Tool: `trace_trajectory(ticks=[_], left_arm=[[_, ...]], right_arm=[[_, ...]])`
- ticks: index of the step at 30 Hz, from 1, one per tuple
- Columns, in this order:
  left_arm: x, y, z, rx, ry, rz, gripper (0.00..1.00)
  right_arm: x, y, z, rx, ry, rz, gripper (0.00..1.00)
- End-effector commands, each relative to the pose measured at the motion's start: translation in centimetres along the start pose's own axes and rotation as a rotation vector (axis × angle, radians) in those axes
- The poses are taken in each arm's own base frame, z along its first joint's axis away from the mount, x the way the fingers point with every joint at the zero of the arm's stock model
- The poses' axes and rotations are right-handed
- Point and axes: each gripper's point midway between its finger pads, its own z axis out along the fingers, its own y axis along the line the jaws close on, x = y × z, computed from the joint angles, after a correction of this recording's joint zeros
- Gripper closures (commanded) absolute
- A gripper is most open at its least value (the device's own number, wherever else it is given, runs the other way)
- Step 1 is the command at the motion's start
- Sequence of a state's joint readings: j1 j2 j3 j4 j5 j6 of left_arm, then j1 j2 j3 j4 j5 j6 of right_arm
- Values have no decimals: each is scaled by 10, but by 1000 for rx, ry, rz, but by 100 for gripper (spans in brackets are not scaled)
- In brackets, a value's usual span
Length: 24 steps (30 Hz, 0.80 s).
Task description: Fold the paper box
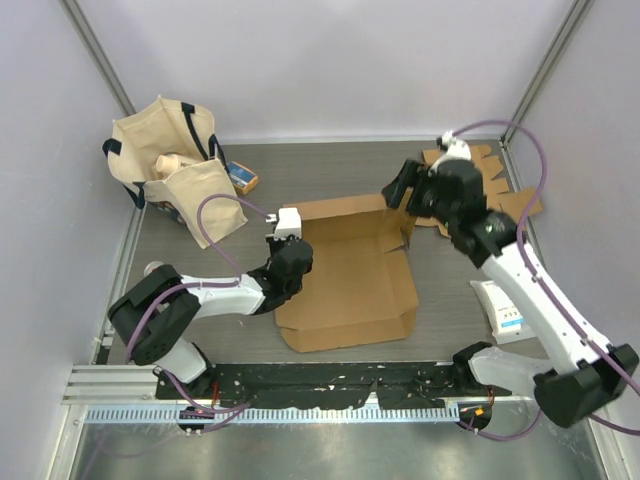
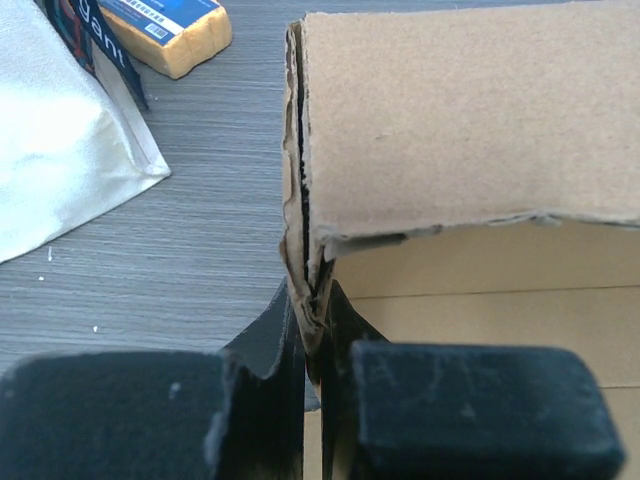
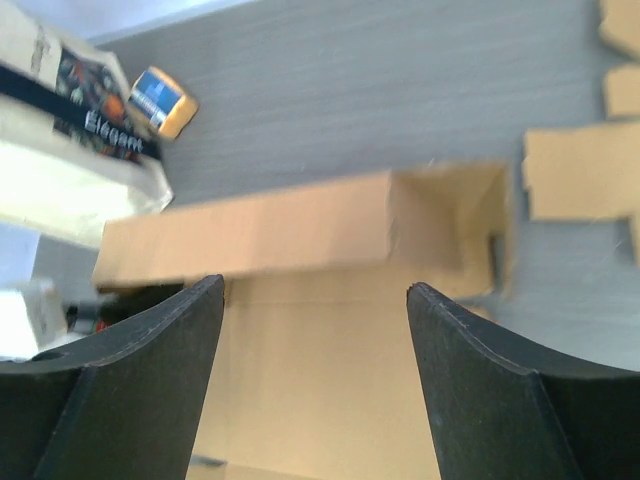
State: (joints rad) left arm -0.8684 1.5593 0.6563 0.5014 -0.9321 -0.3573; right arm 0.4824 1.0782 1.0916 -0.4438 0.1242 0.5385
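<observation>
Left hand (image 2: 312, 335), right hand (image 3: 315, 292) black; arms (image 1: 215, 295) white, black joints; purple cables (image 1: 198, 222).

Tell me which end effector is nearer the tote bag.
Left. The left end effector, shut on the cardboard box at its left wall, sits a short way from the tote bag; the right end effector hovers open at the box's far right corner, farther away.

Left fingers (image 2: 480, 400) clamp paper box (image 2: 460, 120) wall edge (2 cardboard layers); yellow sponge (image 2: 175, 30), white bag (image 2: 60, 140) upper left.
</observation>
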Motion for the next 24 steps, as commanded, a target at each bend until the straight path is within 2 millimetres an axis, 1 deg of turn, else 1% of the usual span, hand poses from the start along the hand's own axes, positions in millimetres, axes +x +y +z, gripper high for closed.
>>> trace_trajectory(ticks=[1, 2, 3, 4, 5, 6, 8, 9, 10, 11, 12, 13, 14, 16, 17, 18, 19, 20, 21, 22, 23, 24], left_arm=[[-10, 10, -5, -14, -28, -8, 100], [-12, 11, -5, -15, -32, -14, 100], [-12, 11, -6, -12, -32, -14, 100], [-13, 11, -6, -8, -32, -11, 100], [-13, 11, -7, -6, -33, -12, 100], [-13, 10, -6, -4, -32, -10, 100], [-15, 8, -6, 1, -32, -11, 100], [-15, 7, -6, 4, -30, -13, 100], [-15, 7, -6, 7, -30, -13, 100], [-14, 6, -7, 11, -27, -15, 100], [-15, 6, -7, 13, -27, -18, 100], [-15, 5, -7, 18, -24, -18, 100], [-14, 6, -7, 19, -22, -19, 100], [-14, 6, -8, 20, -20, -20, 100], [-15, 5, -7, 19, -20, -20, 100], [-15, 5, -7, 17, -20, -15, 100], [-14, 6, -7, 13, -18, -12, 100], [-15, 7, -7, 9, -19, -12, 100], [-14, 7, -8, 10, -17, -10, 100], [-14, 7, -7, 8, -17, -12, 100], [-13, 8, -7, 8, -16, -13, 100], [-13, 8, -7, 6, -15, -13, 100]], right_arm=[[-3, -19, 9, 25, 197, -168, 23], [-7, -15, 18, 16, 205, -176, 23], [-6, -9, 22, -20, 223, -172, 23], [-10, -9, 28, -22, 220, -162, 23], [-9, -11, 40, -15, 239, -138, 25], [-6, -3, 44, -63, 266, -112, 28], [2, -1, 56, -93, 307, -54, 34], [5, -1, 57, -98, 317, -43, 36], [13, -6, 61, -85, 320, -34, 37], [16, -9, 62, -80, 317, -27, 38], [12, -6, 62, -94, 291, -23, 39], [23, -7, 63, -111, 314, -13, 39], [26, -5, 63, -132, 320, 0, 42], [25, 0, 67, -164, 311, 55, 51], [30, 2, 67, -196, 324, 84, 56], [28, 2, 68, -209, 309, 123, 65], [22, 5, 69, -246, 264, 179, 73], [20, 9, 67, -281, 258, 222, 83], [19, 10, 66, -307, 247, 258, 98], [0, 11, 66, -356, 170, 280, 98], [15, 7, 64, -372, 214, 385, 98], [-8, 17, 62, -471, 109, 380, 98]])
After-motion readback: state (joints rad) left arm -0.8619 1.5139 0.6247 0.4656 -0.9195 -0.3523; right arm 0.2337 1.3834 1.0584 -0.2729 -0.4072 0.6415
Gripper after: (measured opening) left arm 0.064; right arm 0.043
